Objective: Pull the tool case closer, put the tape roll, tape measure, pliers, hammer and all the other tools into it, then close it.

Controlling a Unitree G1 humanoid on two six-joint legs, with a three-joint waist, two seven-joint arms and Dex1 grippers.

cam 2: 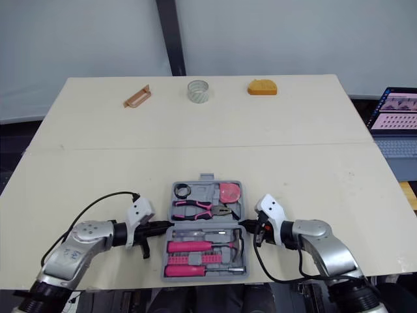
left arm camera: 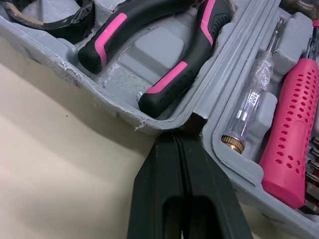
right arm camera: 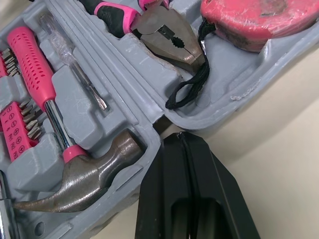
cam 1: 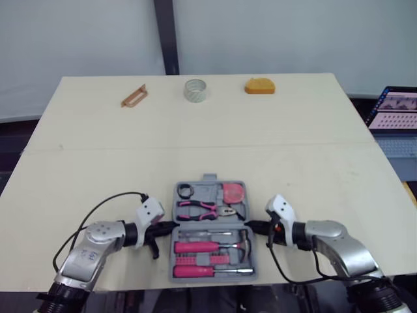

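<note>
The left gripper (left arm camera: 182,137) has its two black fingers pressed flat together, holding nothing, with the tips butted against the left end of the hinge seam of the tool case (cam 1: 208,177). The right gripper (right arm camera: 179,134) mirrors it at the right end, equally pinched shut and empty. The case lies open in the middle of the table's (cam 1: 293,163) near edge, already packed, but I'd say pulling it closer is the step now.

To do it well, both tips should stay against the ends of the hinge and pull together. An uneven pull would turn the case askew, and a quick one could tip tools out of their moulded recesses.

The far half holds rubber-gripped pink-and-black pliers (cam 1: 199,208), a rounded red tape measure (cam 1: 232,192) with a black cord loop, and a black tape roll (cam 1: 185,191). The near half holds a dull steel claw hammer (right arm camera: 84,179) with a perforated pink handle (cam 1: 195,246) and a clear tester screwdriver (left arm camera: 246,109).

Along the far edge sit a brown bracket (cam 1: 134,96), a pale roll (cam 1: 195,90) and an orange block (cam 1: 259,86)
</note>
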